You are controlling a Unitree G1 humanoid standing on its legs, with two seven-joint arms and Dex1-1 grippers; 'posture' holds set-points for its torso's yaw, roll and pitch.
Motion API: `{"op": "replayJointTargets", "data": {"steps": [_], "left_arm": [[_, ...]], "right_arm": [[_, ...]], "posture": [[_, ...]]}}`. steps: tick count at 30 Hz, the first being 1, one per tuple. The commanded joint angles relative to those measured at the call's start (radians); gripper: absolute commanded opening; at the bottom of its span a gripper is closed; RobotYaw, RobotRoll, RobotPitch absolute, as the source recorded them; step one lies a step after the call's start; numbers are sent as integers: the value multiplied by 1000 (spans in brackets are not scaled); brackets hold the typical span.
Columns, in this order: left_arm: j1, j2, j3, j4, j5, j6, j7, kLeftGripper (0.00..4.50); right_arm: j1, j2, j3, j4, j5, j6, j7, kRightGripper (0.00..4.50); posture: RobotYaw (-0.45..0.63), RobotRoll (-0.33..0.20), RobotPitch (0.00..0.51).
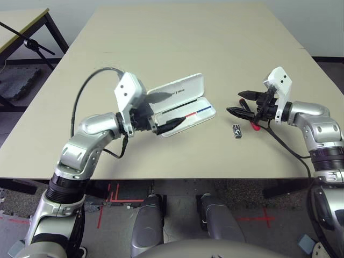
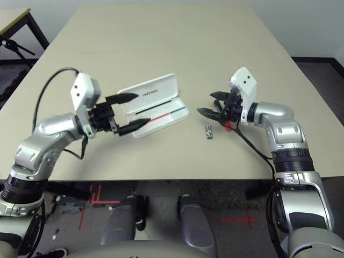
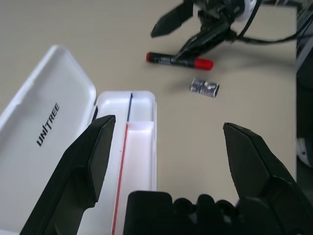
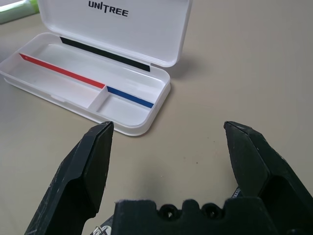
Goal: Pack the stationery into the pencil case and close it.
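The flat white hard-plastic pencil case (image 2: pixel 156 107) is being seen lying open on the beige bench (image 1: pixel 177 43), its lid with dark lettering raised behind the tray. Thin red and blue lines are being shown inside the tray. The left end effector (image 2: pixel 129 113) is being held with its black fingers spread wide, one over the lid and one at the tray's near end, nothing being gripped. The right end effector (image 1: pixel 236 104) is likewise being held spread apart and empty, well to the right of the case. The red marker with a black end (image 3: pixel 178 60) is being seen lying on the bench just beneath the right end effector, and the tiny black-and-silver piece (image 1: pixel 236 130) is lying near it, between the case and the right arm
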Motion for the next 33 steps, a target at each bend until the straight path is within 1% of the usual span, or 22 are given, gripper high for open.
{"op": "replayJointTargets", "data": {"steps": [1,5,12,24,28,33], "left_arm": [[17,11,-59,36,67,-7,-14,4464],[32,14,-116,89,139,-29,-24,4464],[18,0,-150,153,196,-5,-26,4464],[27,-14,-169,184,230,32,-42,4464],[25,-19,-167,189,231,41,-47,4464],[17,-39,-152,187,205,70,-57,4464]], "right_arm": [[4,-10,13,-9,-8,-7,2,4500],[-4,-2,14,4,-16,-24,-11,4500],[-10,6,18,4,-18,-30,-21,4500],[-20,10,19,14,-20,-44,-40,4500],[-19,9,19,14,-19,-46,-40,4500],[-17,-7,11,6,-11,-41,-29,4500]], "posture": [[-47,0,140],[-49,0,139],[-51,0,140],[-59,0,138],[-62,0,137],[-69,0,137]]}}
